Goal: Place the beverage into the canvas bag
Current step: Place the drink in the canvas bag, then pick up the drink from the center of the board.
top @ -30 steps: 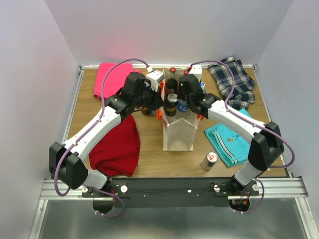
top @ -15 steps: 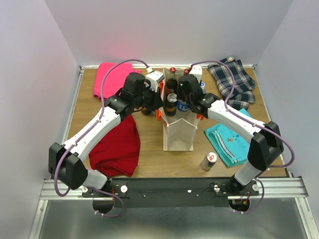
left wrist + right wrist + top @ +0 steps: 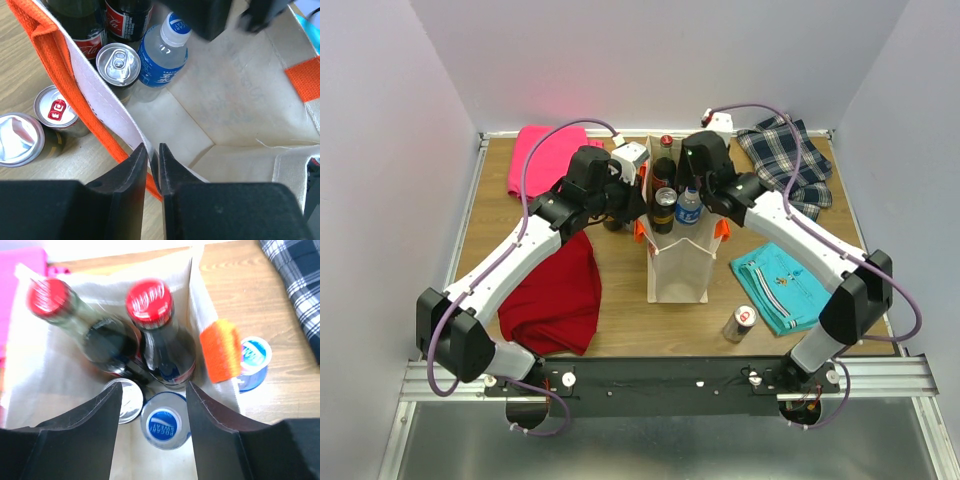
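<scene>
Top: wooden surface [image 3: 625, 322], cloths around; tall cream canvas bag w/ orange straps [image 3: 680, 270] at centre.
Left wrist: left fingers [image 3: 141, 162] nearly shut, pinching bag rim, prob. to keep mouth open. Blue-label clear plastic bottle [image 3: 162, 50] upright inside.
Right wrist: right fingers [image 3: 207, 410] wide apart, empty, above bag.

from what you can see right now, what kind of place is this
Probably a robot lab test cell: a wooden tabletop boxed in by plain white walls, with arms bolted to an aluminium rail.
</scene>
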